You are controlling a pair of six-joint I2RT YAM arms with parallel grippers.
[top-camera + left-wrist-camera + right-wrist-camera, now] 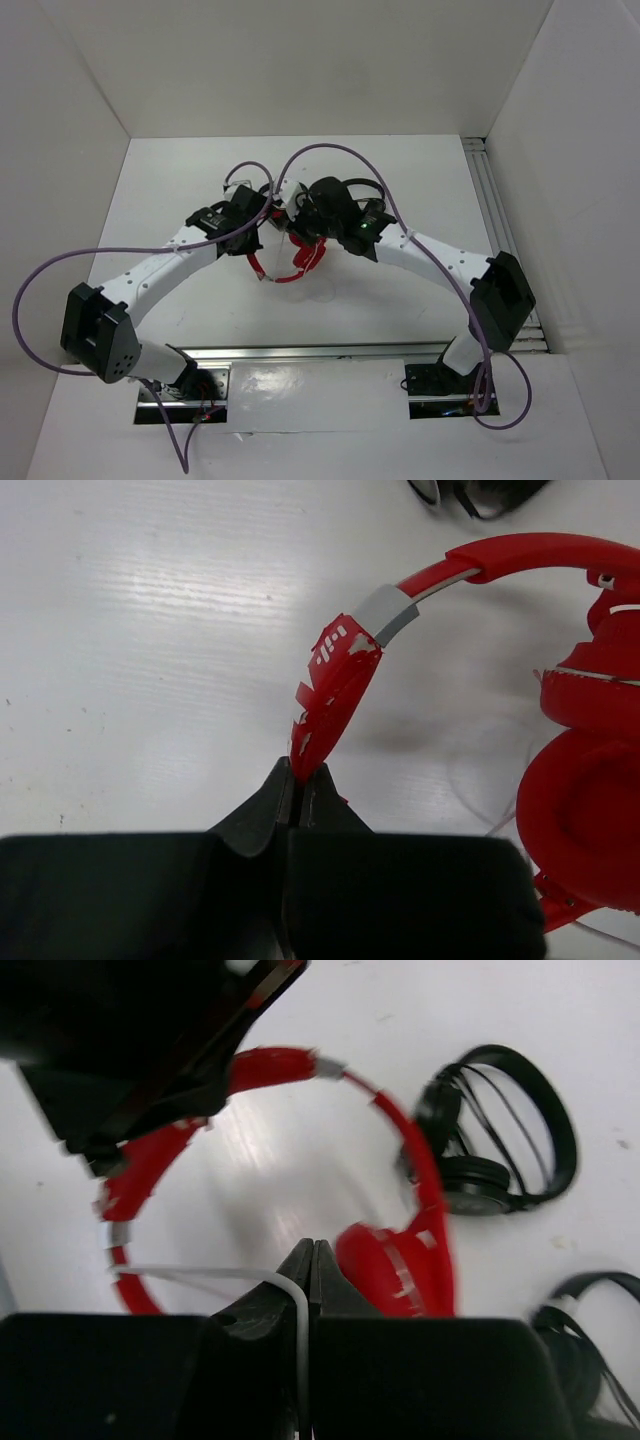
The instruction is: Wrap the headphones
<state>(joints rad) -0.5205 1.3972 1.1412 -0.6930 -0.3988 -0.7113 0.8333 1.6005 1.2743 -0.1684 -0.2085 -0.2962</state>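
Note:
The red headphones [300,262] are held up above the table's middle, partly under both wrists. My left gripper [298,780] is shut on the headphones' red headband [335,685], near its silver slider; the red earcups [585,810] lie to the right. My right gripper [312,1260] is shut on the thin white cable [200,1273], which runs left from the jaws across the headband loop [270,1063]; one red earcup [395,1265] lies just right of the fingertips. In the top view the left gripper [268,222] and the right gripper [303,228] stand close together over the headphones.
Black headphones [500,1130] lie beyond the red ones, and a second black pair [590,1330] near them. Purple cables [330,150] arch over the arms. White walls enclose the table; an aluminium rail [500,210] runs along the right.

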